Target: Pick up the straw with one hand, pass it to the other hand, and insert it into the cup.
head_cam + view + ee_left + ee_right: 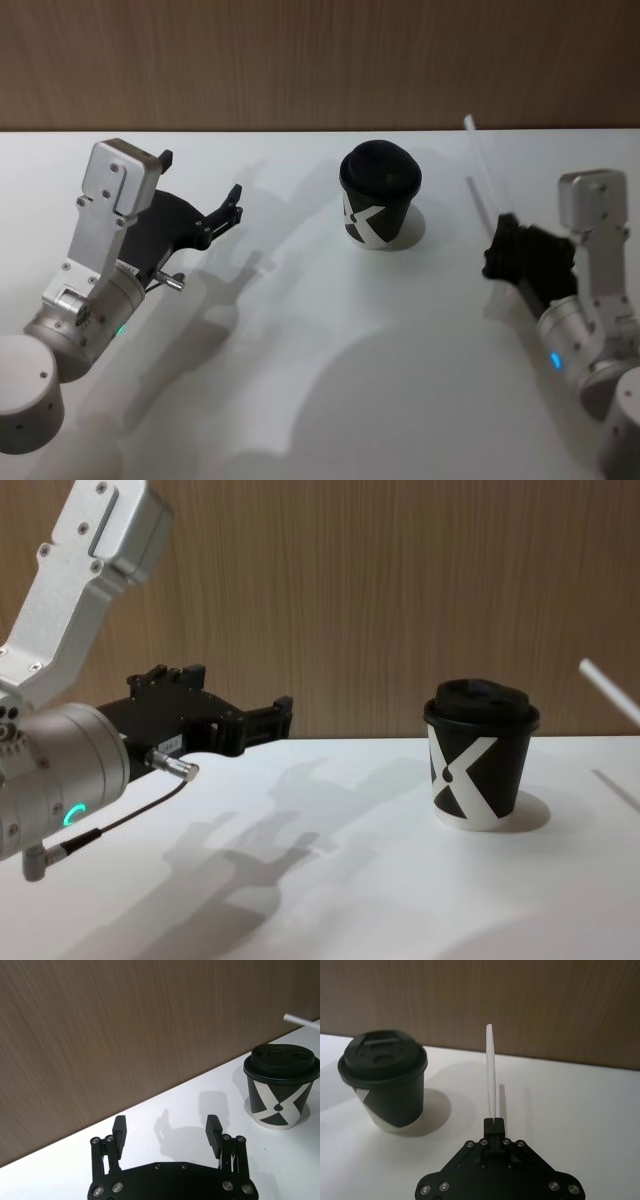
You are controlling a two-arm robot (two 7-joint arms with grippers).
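Observation:
The white straw [482,165] is clamped at its lower end in my right gripper [500,238], which is shut on it at the right side of the table, to the right of the cup. In the right wrist view the straw [491,1070] rises straight out of the closed right gripper [494,1122]. The cup [380,195], black with a white X pattern and a black domed lid, stands upright at the table's centre back. My left gripper [202,178] hovers open and empty to the left of the cup, fingers [120,1130] spread and aimed toward the cup [280,1085].
The white table [330,380] ends at a brown wooden wall [300,60] close behind the cup. A thin black cable [130,815] hangs from the left wrist. Bare tabletop lies between the two grippers, in front of the cup.

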